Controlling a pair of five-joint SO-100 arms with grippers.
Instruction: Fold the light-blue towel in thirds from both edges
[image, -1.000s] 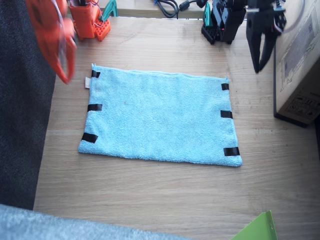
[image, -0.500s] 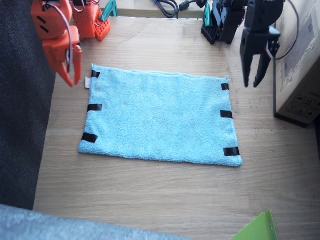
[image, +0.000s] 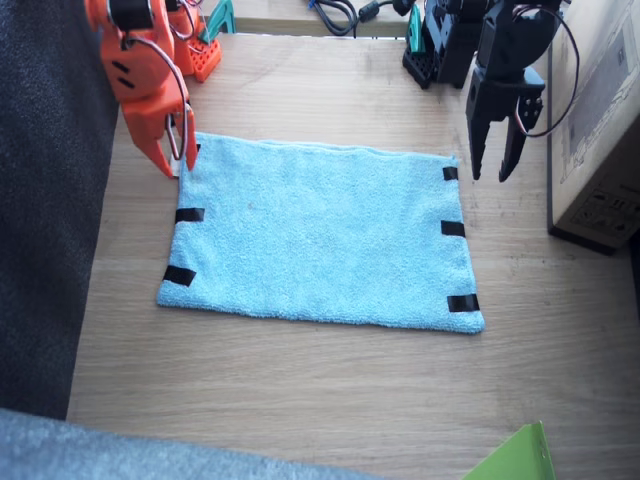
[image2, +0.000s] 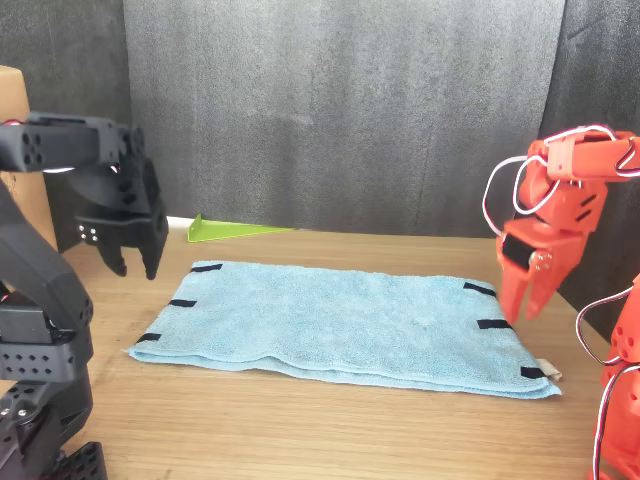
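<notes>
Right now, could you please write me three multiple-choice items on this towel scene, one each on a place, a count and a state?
1. Where is the right arm's tool?
A. over the towel's middle
B. above the tagged far corner of the light-blue towel
C. by the cardboard box

2. How many black tape strips mark each short edge?
A. one
B. three
C. five

3. How does the towel lie?
A. flat, unfolded
B. folded in thirds
C. lifted by the left arm's tool

Key: 1 B, the orange tool hangs by that corner; 2 B, three strips show per side; 3 A, it lies spread on the table, both tools clear of it.
</notes>
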